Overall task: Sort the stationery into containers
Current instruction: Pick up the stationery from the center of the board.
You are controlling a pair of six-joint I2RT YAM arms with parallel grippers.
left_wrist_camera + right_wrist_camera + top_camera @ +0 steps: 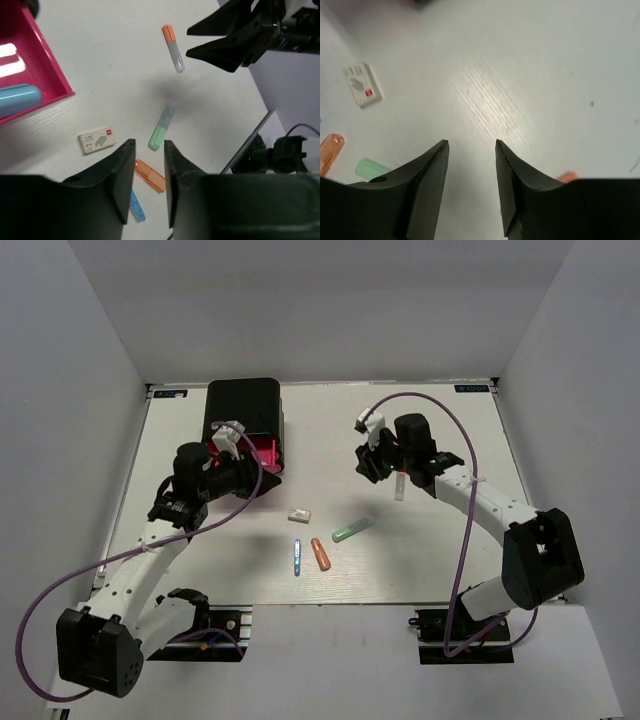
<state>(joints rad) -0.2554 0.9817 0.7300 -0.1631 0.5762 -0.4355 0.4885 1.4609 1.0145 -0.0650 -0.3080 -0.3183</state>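
Note:
The black box (243, 410) stands at the back left with one pink drawer (47, 70) pulled out; a light blue item (17, 100) lies in it. My left gripper (149, 145) hovers just in front of the drawer, its jaws slightly apart and empty. On the table lie the white eraser (298, 513), blue pen (297, 557), orange marker (320, 553) and green-tipped marker (351, 530). The orange-tipped clear marker (399, 485) lies beside my right gripper (471, 143), which is open and empty above bare table.
White walls close in the table on the left, back and right. The arm bases sit at the near edge (320, 605). Purple cables loop from both arms. In the left wrist view the right gripper (235, 42) shows close to the orange-tipped marker (173, 48).

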